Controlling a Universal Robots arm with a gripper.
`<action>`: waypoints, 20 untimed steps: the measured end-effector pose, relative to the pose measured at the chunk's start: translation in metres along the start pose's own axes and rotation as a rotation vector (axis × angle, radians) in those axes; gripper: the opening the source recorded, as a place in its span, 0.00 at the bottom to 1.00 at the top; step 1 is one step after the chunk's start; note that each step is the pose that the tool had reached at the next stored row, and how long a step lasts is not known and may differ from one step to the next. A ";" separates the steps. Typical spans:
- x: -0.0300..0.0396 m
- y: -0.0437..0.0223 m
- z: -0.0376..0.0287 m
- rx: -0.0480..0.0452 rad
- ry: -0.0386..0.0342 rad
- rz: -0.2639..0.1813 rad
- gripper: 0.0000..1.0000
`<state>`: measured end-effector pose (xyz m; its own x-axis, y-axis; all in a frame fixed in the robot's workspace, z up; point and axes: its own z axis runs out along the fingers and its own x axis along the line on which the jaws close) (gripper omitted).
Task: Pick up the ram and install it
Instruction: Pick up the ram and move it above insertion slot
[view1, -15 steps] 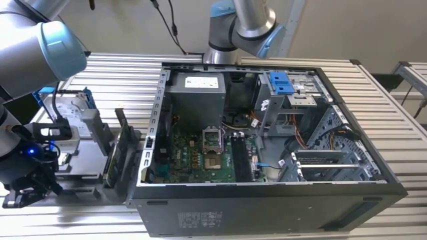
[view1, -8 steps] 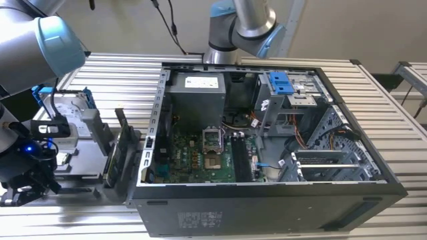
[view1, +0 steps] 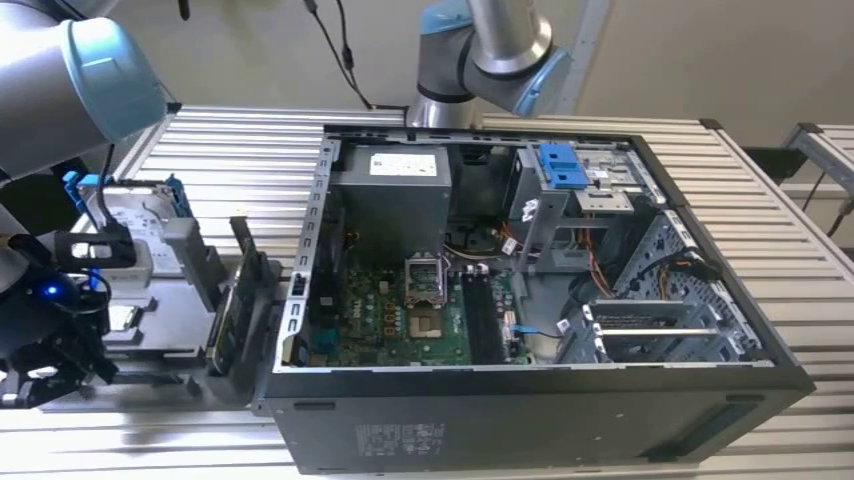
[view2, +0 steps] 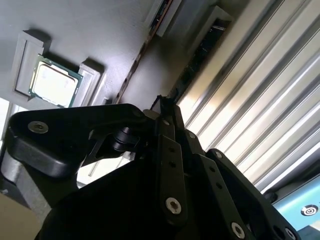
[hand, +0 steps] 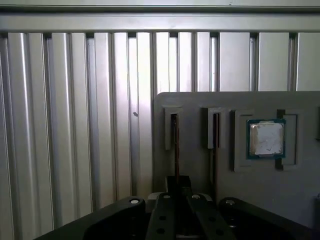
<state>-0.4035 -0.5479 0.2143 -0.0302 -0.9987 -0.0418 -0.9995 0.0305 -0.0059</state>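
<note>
The ram (hand: 176, 145) stands edge-on in a slot of the grey holder plate (hand: 200, 102), near the plate's corner. In the second wrist view the ram (view2: 196, 54) runs as a thin dark stick up to the fingertips. My gripper (hand: 178, 184) sits right over its near end, and its black fingers (view2: 167, 150) converge on the stick's edge (view2: 165, 106). The stick is still in its slot. In the exterior view my gripper (view1: 47, 375) hangs low at the far left, in front of the holder plate (view1: 160, 300).
A second thin stick (hand: 215, 145) fills the neighbouring slot, and a processor chip (hand: 267, 139) lies in a pocket beside it. The open computer case (view1: 534, 410) with its green motherboard (view1: 400, 320) takes up the middle of the ribbed metal table (view1: 240, 150). Upright cards (view1: 247, 290) stand between holder and case. Another arm (view1: 474, 50) rises behind.
</note>
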 end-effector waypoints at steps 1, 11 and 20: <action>0.0000 0.0000 -0.0008 0.0000 0.0000 0.000 0.14; -0.0004 -0.0001 -0.0104 0.0000 0.0000 0.000 0.14; -0.0008 -0.0001 -0.0187 0.0000 -0.0002 0.000 0.14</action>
<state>-0.4035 -0.5479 0.2330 -0.0302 -0.9987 -0.0420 -0.9995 0.0305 -0.0058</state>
